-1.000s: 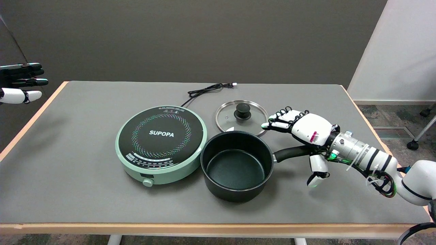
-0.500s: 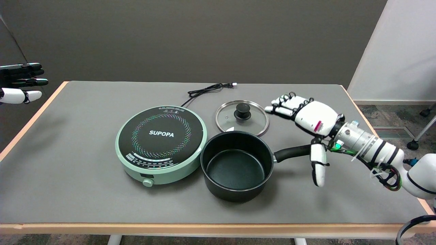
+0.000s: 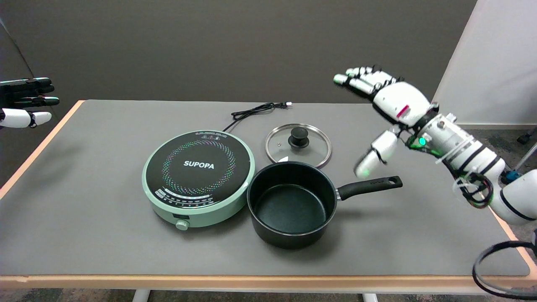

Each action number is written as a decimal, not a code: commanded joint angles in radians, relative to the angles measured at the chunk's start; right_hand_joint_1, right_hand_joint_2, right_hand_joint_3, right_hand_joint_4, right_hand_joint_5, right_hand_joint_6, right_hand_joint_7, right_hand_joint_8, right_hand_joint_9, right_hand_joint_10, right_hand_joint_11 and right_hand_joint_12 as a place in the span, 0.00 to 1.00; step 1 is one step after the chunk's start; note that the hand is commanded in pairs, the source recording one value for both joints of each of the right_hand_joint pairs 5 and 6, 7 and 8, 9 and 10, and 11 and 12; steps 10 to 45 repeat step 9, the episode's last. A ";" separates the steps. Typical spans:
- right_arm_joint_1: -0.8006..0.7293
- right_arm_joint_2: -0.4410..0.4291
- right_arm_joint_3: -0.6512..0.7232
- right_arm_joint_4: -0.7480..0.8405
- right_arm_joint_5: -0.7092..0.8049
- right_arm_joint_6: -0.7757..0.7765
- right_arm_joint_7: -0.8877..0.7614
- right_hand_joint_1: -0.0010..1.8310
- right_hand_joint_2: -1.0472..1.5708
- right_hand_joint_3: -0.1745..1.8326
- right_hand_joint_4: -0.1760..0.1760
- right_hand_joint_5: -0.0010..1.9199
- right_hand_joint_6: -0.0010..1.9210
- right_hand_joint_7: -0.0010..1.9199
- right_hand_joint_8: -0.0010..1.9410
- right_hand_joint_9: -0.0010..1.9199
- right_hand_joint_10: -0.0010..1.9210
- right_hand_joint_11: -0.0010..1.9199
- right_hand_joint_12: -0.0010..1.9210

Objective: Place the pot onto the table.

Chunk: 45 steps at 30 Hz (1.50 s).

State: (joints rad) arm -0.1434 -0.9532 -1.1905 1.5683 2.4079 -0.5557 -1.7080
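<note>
The black pot (image 3: 292, 204) stands upright on the grey table (image 3: 105, 235), just right of the green induction cooker (image 3: 198, 176) and touching or nearly touching its edge. Its handle (image 3: 369, 187) points right and lies free. My right hand (image 3: 386, 109) hovers in the air above and behind the handle's end, fingers spread, holding nothing.
The glass lid (image 3: 298, 145) with a black knob lies flat behind the pot. The cooker's black cord (image 3: 256, 110) trails toward the table's far edge. The idle left hand (image 3: 25, 102) hangs at the upper left. A white wall panel (image 3: 495, 63) stands at the right.
My right hand has moved away from the pot's handle, opened its fingers slightly wider, and risen up and back to the right. The pot stays where it stood.
</note>
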 commanded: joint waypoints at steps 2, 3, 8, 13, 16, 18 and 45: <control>0.244 -0.087 -0.128 0.123 0.044 0.497 0.086 0.25 0.39 0.00 0.88 0.02 0.02 0.02 0.02 0.02 0.02 0.02 0.02; 0.258 -0.086 -0.142 0.123 0.047 0.515 0.086 0.25 0.39 0.00 0.87 0.02 0.02 0.02 0.02 0.02 0.02 0.02 0.02; 0.307 -0.087 -0.184 0.125 0.050 0.624 0.086 0.25 0.42 0.00 0.85 0.01 0.01 0.01 0.01 0.01 0.01 0.01 0.01; 0.309 -0.089 -0.187 0.125 0.056 0.643 0.086 0.25 0.43 0.00 0.82 0.00 0.00 0.00 0.00 0.00 0.00 0.00 0.00; 0.309 -0.089 -0.187 0.125 0.056 0.643 0.086 0.25 0.43 0.00 0.82 0.00 0.00 0.00 0.00 0.00 0.00 0.00 0.00; 0.309 -0.089 -0.187 0.125 0.056 0.643 0.086 0.25 0.43 0.00 0.82 0.00 0.00 0.00 0.00 0.00 0.00 0.00 0.00; 0.309 -0.089 -0.187 0.125 0.056 0.643 0.086 0.25 0.43 0.00 0.82 0.00 0.00 0.00 0.00 0.00 0.00 0.00 0.00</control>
